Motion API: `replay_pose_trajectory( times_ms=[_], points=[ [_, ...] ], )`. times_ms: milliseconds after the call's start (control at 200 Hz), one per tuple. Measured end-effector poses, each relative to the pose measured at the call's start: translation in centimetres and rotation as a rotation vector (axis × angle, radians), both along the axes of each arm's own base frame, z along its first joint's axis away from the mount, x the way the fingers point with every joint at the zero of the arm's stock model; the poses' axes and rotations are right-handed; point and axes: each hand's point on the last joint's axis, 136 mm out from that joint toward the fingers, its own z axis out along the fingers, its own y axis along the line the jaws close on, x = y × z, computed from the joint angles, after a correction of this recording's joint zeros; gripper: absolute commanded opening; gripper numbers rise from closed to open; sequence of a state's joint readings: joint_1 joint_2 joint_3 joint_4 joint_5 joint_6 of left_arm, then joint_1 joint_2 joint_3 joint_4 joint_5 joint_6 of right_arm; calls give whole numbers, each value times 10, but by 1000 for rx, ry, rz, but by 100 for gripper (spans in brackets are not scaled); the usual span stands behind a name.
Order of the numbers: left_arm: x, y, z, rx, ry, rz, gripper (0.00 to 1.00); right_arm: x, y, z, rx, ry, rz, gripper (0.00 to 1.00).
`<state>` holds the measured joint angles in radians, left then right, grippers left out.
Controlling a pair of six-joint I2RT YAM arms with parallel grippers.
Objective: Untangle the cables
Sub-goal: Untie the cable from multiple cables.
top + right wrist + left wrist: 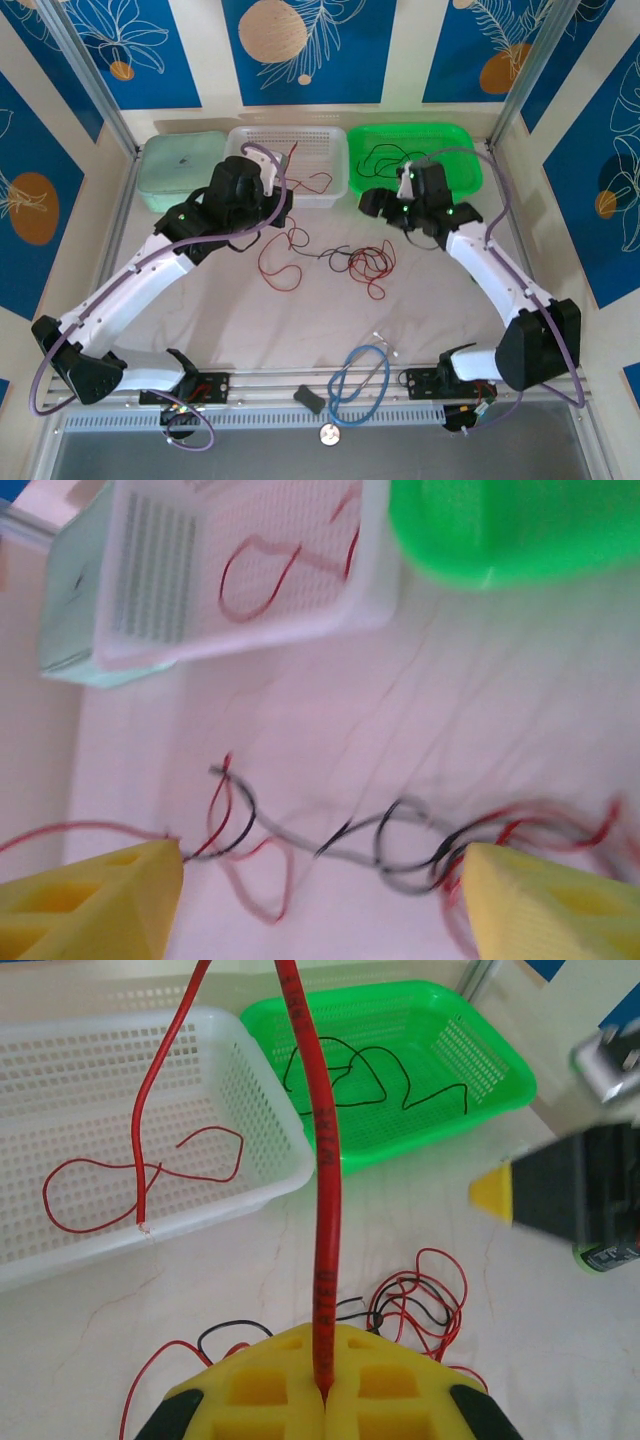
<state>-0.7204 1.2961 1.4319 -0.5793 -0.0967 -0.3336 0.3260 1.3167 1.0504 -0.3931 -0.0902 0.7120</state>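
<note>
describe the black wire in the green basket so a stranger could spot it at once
On the far side of the table, find the bright green basket at the right of the row. The black cable lies in loose loops on its floor. The white basket beside it holds a red cable, and the tangle on the tabletop mixes black with red.

white arms [120, 295], lilac cables [36, 385], yellow pincer pads [260, 1385]

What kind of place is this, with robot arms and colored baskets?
Probably a robot practice booth in a lab, not a home: two robot arms bolted to a table, a metal frame around it, and a white basket and green basket for sorting thin cables.
</note>
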Motion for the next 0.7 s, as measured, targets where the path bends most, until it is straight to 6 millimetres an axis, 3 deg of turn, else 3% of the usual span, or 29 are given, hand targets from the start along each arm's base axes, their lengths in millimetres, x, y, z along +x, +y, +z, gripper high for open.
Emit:
replay_pose_trajectory(
  times_ms=[115,215,320,475,580,700],
  points=[
    [-1,1,-1,4,5,0,0,-23,32,-45,137,169,-59,74],
    [-1,1,-2,7,8,0,0,-39,63,-70,216,281,-95,74],
    [-2,1,-2,5,9,-3,0,-39,95,-74,280,321,-117,74],
    [-3,0,0,-2,7,-9,0,-23,129,-67,348,323,-175,68],
    [-4,1,3,-5,3,-9,0,-17,141,-71,369,339,-222,63],
    [-5,2,4,-8,-1,-9,0,-18,147,-90,352,377,-281,56]
  ],
)
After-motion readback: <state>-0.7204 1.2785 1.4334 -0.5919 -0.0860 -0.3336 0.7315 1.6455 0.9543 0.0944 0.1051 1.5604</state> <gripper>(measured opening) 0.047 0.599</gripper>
